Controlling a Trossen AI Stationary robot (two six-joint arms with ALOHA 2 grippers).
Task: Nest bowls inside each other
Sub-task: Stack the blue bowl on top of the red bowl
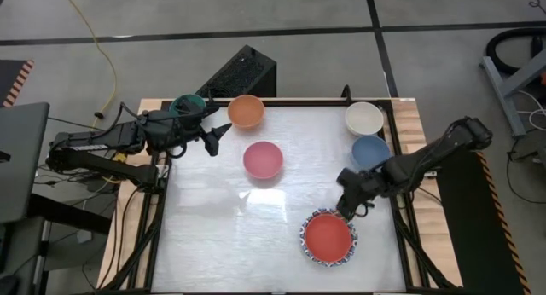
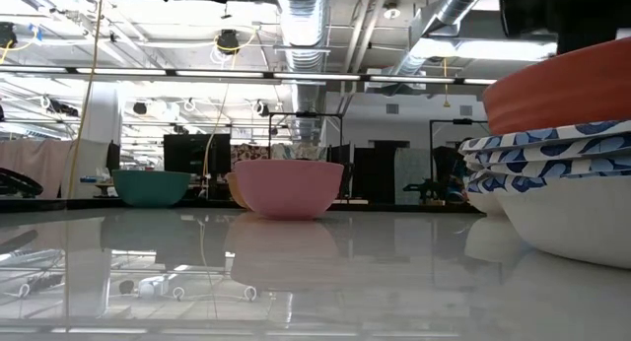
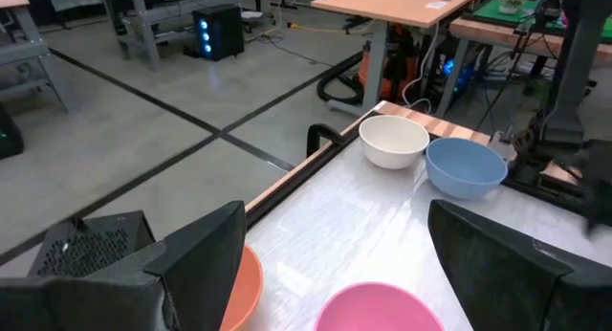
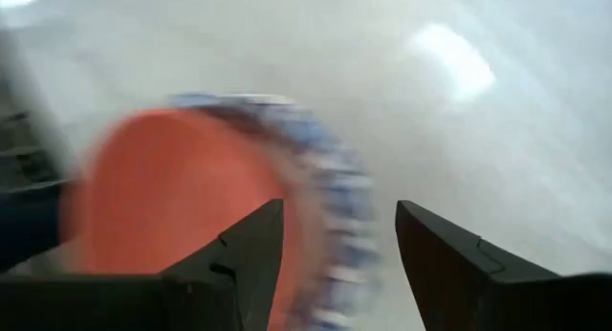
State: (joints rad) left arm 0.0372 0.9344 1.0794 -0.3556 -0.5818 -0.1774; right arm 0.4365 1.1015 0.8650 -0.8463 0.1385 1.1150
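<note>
A red bowl sits nested in a stack of blue-and-white patterned bowls at the table's near right; the low view shows the stack resting on its base. My right gripper hovers open just above the stack's far rim, touching nothing. Standing separately on the table are a pink bowl, an orange bowl, a teal bowl, a cream bowl and a blue bowl. My left gripper waits open and raised, beside the orange bowl.
A black box stands just beyond the table's far edge. The table's frame rails run along both sides. Free tabletop lies at the near left and centre.
</note>
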